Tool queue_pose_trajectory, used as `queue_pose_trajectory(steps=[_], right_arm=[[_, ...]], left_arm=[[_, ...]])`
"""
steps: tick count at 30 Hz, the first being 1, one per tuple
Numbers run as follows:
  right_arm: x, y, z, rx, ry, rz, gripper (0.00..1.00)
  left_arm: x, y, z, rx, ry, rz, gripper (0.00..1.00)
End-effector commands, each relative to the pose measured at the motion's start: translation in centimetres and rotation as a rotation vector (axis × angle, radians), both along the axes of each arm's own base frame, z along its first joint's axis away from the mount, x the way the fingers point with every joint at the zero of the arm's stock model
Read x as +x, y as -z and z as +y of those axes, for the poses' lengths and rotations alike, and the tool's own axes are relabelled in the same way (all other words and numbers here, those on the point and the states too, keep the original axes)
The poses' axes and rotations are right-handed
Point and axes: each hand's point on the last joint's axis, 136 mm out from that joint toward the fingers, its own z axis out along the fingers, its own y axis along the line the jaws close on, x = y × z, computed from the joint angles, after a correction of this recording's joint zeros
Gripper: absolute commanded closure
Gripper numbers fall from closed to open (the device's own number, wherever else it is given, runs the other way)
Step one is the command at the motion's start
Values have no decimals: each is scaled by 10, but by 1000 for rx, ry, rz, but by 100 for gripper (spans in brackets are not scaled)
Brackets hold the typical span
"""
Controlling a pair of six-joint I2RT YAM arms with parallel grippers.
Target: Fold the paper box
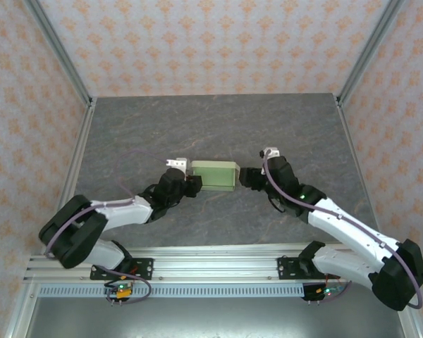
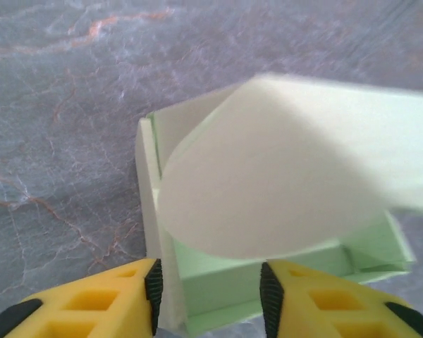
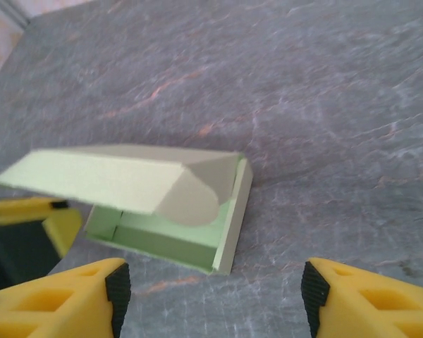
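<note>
Your left gripper straddles the left end of the paper box, jaws parted; your right gripper gapes wide beside it. Press the raised lid down evenly, tabs tucked inside.

The fingers of my left gripper and right gripper are yellow with black pads. The paper box is pale yellow-green. The tabletop is dark grey marble veined with rust-orange. The walls are pale with orange floral motifs.
</note>
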Motion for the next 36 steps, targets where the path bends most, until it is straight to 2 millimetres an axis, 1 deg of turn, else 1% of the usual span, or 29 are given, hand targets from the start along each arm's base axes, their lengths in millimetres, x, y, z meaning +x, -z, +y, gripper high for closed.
queue_pose_trajectory(steps=[1,4,5,7,9,11,12,13,15,18,20,21,23,25,28,32,36], right_arm=[[14,-11,-13,29,142,41,32],[28,-13,-11,48,207,83,31],[32,-14,-10,56,219,95,31],[44,-9,-7,39,251,125,31],[55,-4,1,14,227,153,31],[64,1,9,-8,208,188,30],[69,4,15,-18,194,202,30],[74,8,20,-30,179,215,30],[83,15,24,-86,164,223,29],[93,31,29,-212,105,243,28],[94,46,32,-274,54,273,28],[93,56,35,-296,25,300,29],[88,73,37,-313,-5,346,31],[83,89,37,-326,-12,376,33],[76,105,28,-380,5,397,34],[68,127,18,-439,14,429,34],[61,142,18,-438,3,448,34]], left_arm=[[-15,-26,0,-66,21,-4,50],[-25,-58,3,-142,23,-30,45],[-29,-65,6,-150,17,-37,42],[-33,-78,25,-132,-61,-35,30],[-33,-87,41,-72,-121,-19,21],[-27,-99,41,-25,-107,-20,13],[-23,-102,40,6,-96,-16,11],[-16,-103,40,38,-102,-3,9],[-3,-103,39,83,-115,24,6],[20,-89,35,130,-131,55,5],[33,-72,35,155,-147,99,6],[38,-61,34,169,-146,125,7],[43,-40,36,203,-152,170,11],[41,-15,41,235,-173,208,12],[30,15,47,250,-183,250,12],[16,48,49,248,-169,312,13],[8,74,51,273,-162,375,16]])
